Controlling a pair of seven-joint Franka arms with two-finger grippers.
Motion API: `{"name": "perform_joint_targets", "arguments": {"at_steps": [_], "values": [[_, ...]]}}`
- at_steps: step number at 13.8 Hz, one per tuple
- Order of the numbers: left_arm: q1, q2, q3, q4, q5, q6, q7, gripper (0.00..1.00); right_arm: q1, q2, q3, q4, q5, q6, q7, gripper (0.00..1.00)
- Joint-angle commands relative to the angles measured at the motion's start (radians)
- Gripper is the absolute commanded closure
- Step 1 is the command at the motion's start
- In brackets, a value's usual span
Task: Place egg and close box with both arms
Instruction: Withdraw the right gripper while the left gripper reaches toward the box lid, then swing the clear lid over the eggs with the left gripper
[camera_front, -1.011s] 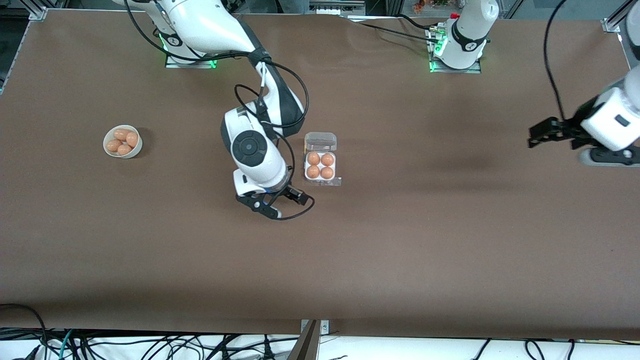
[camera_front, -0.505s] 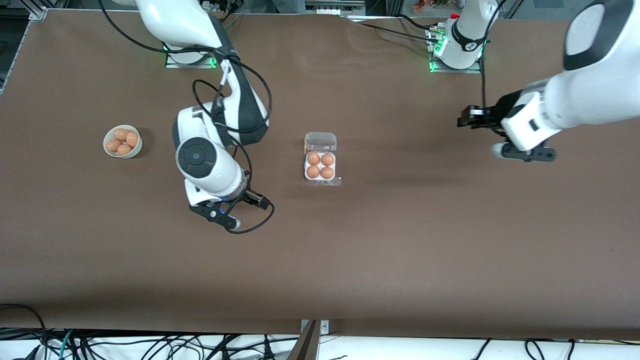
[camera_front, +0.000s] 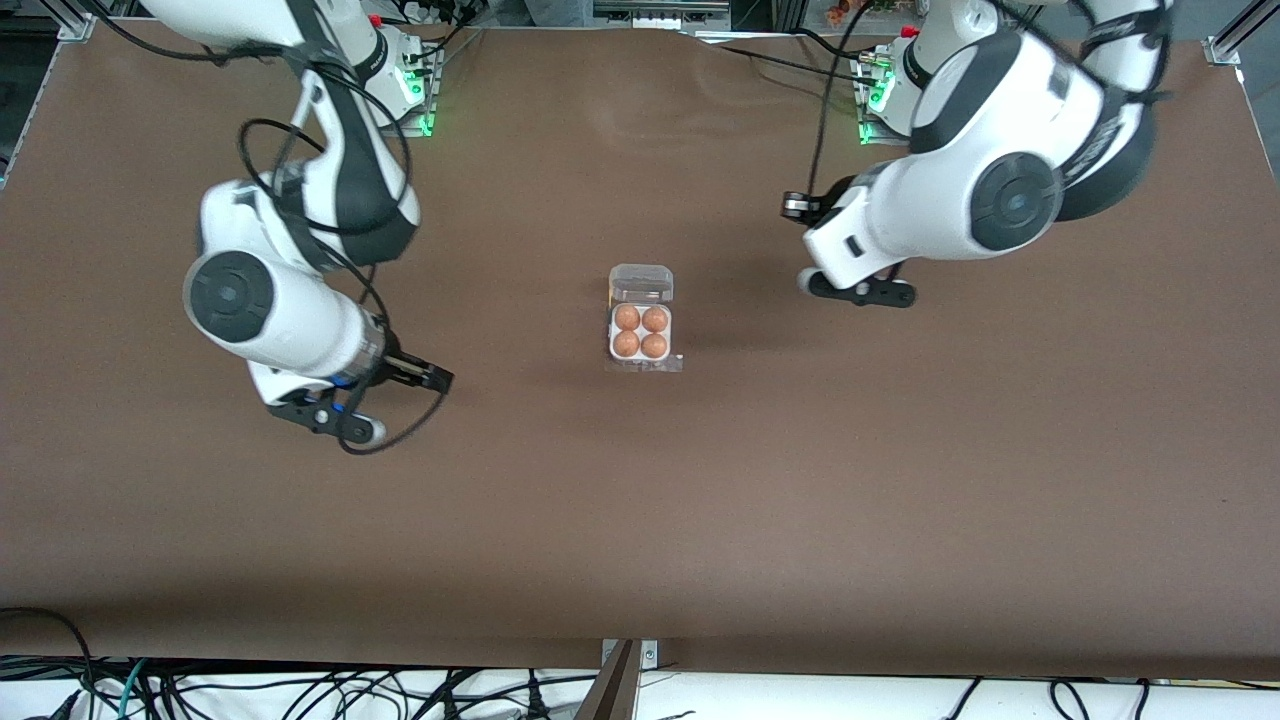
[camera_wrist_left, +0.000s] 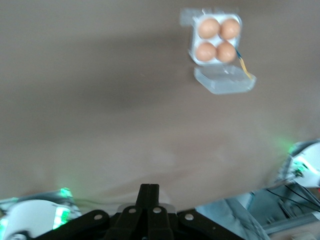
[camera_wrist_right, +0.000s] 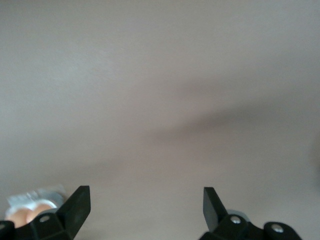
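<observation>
1. Both arms have swung since a second ago: the right gripper (camera_front: 350, 405), which hung just beside the box, has pulled off toward its own end of the table, and the left gripper (camera_front: 795, 207) has come in from the frame's right edge to the upper right of centre.
2. Over that same second the left gripper's fingers (camera_wrist_left: 148, 192) have snapped together; they now meet with nothing between them.
3. The right gripper's fingers (camera_wrist_right: 76, 202) stand spread wide and empty, over bare table at the lower left of centre in the front view.
4. The table (camera_front: 900, 480) is one broad brown sheet with faint creases and soft arm shadows across it.
5. Metal framing runs along the top edge, two green lamps glow at the arm bases, and a tangle of black cables (camera_front: 300, 690) lies along the bottom of the frame.
6. The box (camera_front: 641, 318) sits on the table at mid-frame, well apart from both grippers.
7. Its clear lid (camera_front: 641, 283) is thrown open and lies flat on the side toward the arm bases.
8. Its long axis, lid to tray, runs straight up and down the front view, the tray end nearer that camera.
9. Four orange-brown eggs, one egg (camera_front: 627, 317) to each cell, fill the white tray.
</observation>
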Motion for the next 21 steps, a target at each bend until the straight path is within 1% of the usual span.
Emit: {"name": "perform_joint_targets", "arguments": {"at_steps": [1,2,5,6,9,10,12,13,15,18,21], "values": [[-0.035,0.078,0.011,0.032,-0.068,-0.023,-0.025,1.0,-0.149,-0.183,0.116,-0.186,-0.048,0.01,-0.16,0.0],[-0.05,0.101,0.011,0.032,-0.068,-0.023,-0.035,1.0,-0.203,-0.236,0.14,-0.229,-0.05,0.01,-0.22,0.0],[-0.133,0.18,0.011,0.034,-0.071,-0.015,-0.093,1.0,-0.288,-0.39,0.144,-0.325,-0.057,0.004,-0.352,0.0],[-0.156,0.21,0.011,0.055,-0.071,-0.009,-0.097,1.0,-0.311,-0.419,0.144,-0.328,-0.059,-0.025,-0.375,0.0],[-0.2,0.32,0.012,0.141,-0.107,0.002,-0.113,1.0,-0.354,-0.471,0.146,-0.31,-0.143,-0.094,-0.388,0.0],[-0.22,0.351,0.012,0.164,-0.107,0.023,-0.152,1.0,-0.369,-0.478,0.146,-0.284,-0.143,-0.125,-0.388,0.0],[-0.257,0.376,0.012,0.169,-0.107,0.088,-0.199,1.0,-0.397,-0.473,0.146,-0.198,-0.142,-0.198,-0.388,0.0],[-0.272,0.386,0.012,0.169,-0.107,0.12,-0.207,1.0,-0.407,-0.472,0.146,-0.173,-0.143,-0.209,-0.388,0.0],[-0.291,0.402,0.012,0.169,-0.107,0.174,-0.221,1.0,-0.42,-0.478,0.146,-0.162,-0.14,-0.211,-0.389,0.0],[-0.323,0.438,0.014,0.167,-0.101,0.22,-0.233,1.0,-0.427,-0.49,0.146,-0.172,-0.137,-0.211,-0.383,0.0],[-0.326,0.457,0.015,0.167,-0.093,0.257,-0.252,1.0,-0.426,-0.479,0.144,-0.176,-0.134,-0.188,-0.383,0.0]]}}
